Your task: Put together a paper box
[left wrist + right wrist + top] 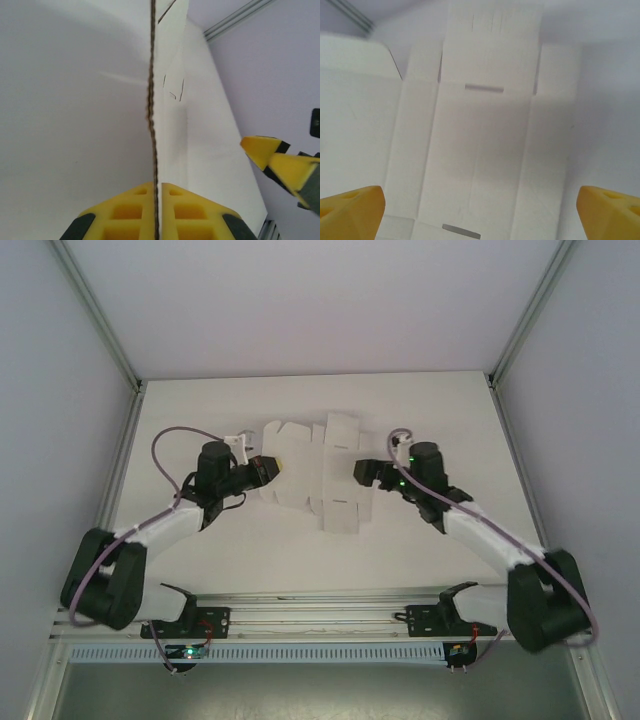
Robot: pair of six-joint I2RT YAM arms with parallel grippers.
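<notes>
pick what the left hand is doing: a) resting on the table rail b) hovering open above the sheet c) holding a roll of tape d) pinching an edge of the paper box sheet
d: in the left wrist view the left hand is shut on the thin edge of the paper box, which runs straight up from between its yellow tips.

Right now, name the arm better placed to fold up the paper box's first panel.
Left, I judge. The left gripper is shut on an edge of the paper box, so it can raise that panel. The right gripper hangs open over it, holding nothing.
</notes>
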